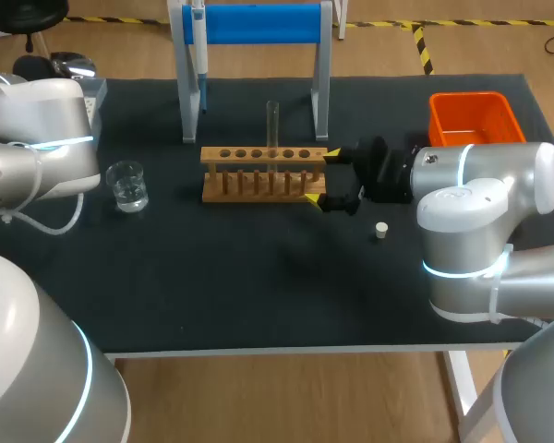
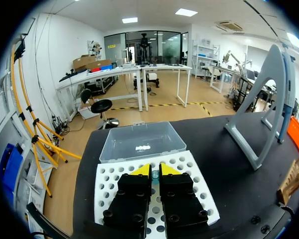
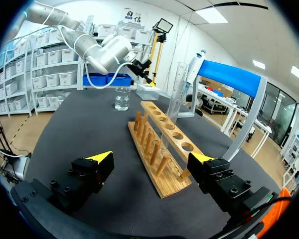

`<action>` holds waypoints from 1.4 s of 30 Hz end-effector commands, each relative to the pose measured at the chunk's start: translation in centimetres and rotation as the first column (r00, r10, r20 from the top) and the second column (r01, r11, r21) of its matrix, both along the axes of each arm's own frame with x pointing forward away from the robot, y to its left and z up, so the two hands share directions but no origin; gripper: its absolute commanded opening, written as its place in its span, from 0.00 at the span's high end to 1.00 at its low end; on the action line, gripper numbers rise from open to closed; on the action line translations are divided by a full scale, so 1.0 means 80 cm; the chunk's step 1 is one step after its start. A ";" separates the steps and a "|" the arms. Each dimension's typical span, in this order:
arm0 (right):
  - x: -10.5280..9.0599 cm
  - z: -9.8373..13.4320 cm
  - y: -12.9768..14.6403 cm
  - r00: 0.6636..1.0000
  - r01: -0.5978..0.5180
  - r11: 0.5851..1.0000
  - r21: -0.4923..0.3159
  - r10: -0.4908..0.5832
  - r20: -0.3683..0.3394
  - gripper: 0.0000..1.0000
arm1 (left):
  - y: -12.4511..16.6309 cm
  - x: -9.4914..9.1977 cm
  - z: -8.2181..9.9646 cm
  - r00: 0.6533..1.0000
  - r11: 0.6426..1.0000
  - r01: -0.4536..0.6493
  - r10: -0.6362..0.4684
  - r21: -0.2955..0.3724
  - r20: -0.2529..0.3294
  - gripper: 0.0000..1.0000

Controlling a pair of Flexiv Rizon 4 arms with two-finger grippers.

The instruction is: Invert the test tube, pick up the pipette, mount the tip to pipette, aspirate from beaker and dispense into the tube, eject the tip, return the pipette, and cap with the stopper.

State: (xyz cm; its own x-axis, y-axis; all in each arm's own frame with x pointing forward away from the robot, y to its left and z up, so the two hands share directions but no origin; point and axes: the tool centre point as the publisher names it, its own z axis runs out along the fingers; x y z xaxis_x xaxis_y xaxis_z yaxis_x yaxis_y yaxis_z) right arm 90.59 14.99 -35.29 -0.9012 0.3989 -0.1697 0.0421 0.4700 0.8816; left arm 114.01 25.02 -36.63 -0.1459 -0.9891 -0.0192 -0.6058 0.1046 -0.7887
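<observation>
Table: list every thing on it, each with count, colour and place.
rack: one, wooden, mid-table
test tube: one, clear, upright in the rack
beaker: one, clear, holding clear liquid, left of the rack
pipette stand: one, grey legs and blue bar, behind the rack
pipette: one, white and blue, hanging at the stand's left end
stopper: one, pale, right of the rack
bin: one, orange, back right corner
tip box: one, white holed tray with its clear lid lying beyond it, back left
left hand: shut, above the tip box
right hand: open, fingers either side of the rack's right end
</observation>
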 end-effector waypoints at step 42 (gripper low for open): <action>-0.001 -0.002 0.000 1.000 0.002 1.000 0.003 -0.002 0.003 0.00 | -0.005 -0.013 0.066 0.996 0.998 -0.033 0.028 0.049 0.089 1.00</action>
State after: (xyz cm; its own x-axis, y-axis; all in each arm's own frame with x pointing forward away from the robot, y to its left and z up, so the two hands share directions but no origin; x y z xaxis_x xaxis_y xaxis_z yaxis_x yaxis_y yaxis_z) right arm 90.59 15.00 -35.29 -0.9012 0.3989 -0.1697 0.0421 0.4700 0.8816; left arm 113.60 24.70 -31.59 -0.1143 -0.9902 -0.0802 -0.5453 0.1300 -0.8281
